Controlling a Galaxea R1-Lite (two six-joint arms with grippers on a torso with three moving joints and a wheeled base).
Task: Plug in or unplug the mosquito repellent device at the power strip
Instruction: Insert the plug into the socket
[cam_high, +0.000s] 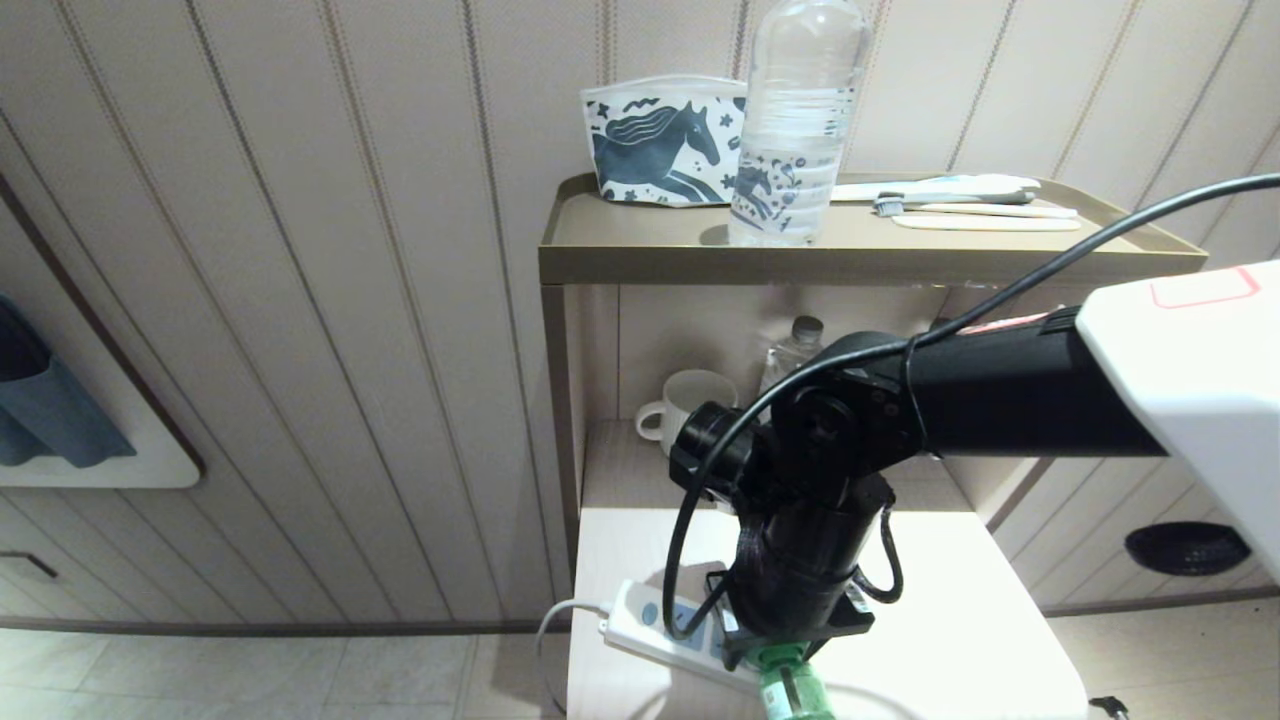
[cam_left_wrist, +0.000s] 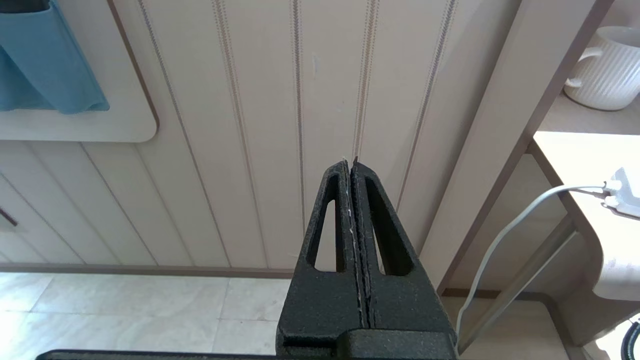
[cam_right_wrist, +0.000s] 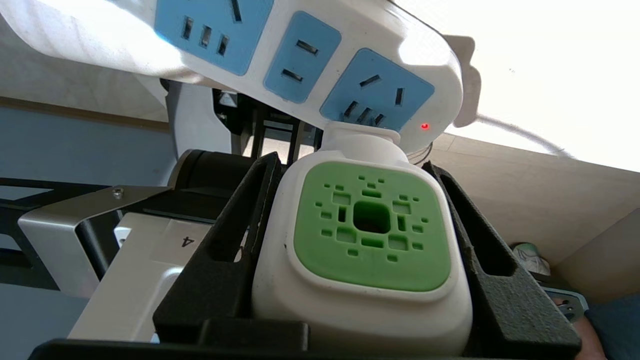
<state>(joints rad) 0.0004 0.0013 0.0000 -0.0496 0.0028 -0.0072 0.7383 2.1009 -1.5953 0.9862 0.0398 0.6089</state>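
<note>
Your right gripper (cam_right_wrist: 360, 250) is clamped on the mosquito repellent device (cam_right_wrist: 367, 225), one black finger (cam_right_wrist: 235, 250) pressed against each side of its white head, the green perforated face toward the wrist camera. The device's plug end sits against the power strip (cam_right_wrist: 300, 45) at the end socket panel, right beside a small red indicator light (cam_right_wrist: 424, 126) that is lit; you cannot tell from here how deep the prongs are seated. From the head view, the right arm reaches in from the right and bends down over the low white table (cam_high: 980, 620), the gripper (cam_high: 790, 655) pointing down at the table's near edge. The strip (cam_high: 655, 625) lies at an angle on that table near its left front corner, its white cord (cam_high: 555, 620) dropping off the left side. Only the green bottle (cam_high: 792, 690) of the device shows below the gripper, at the bottom edge of the view. Your left gripper (cam_left_wrist: 352, 167) is away from the work, its fingers (cam_left_wrist: 327, 225) pressed together with nothing between them, facing the striped wall panelling (cam_left_wrist: 250, 125) to the left of the table. Behind the table stands a shelf unit (cam_high: 800, 262): on top a horse-print pouch (cam_high: 665, 140), a clear water bottle (cam_high: 795, 120) and a toothbrush (cam_high: 975, 208); below, a white ribbed mug (cam_high: 685, 405) and a second small bottle (cam_high: 795, 350).
</note>
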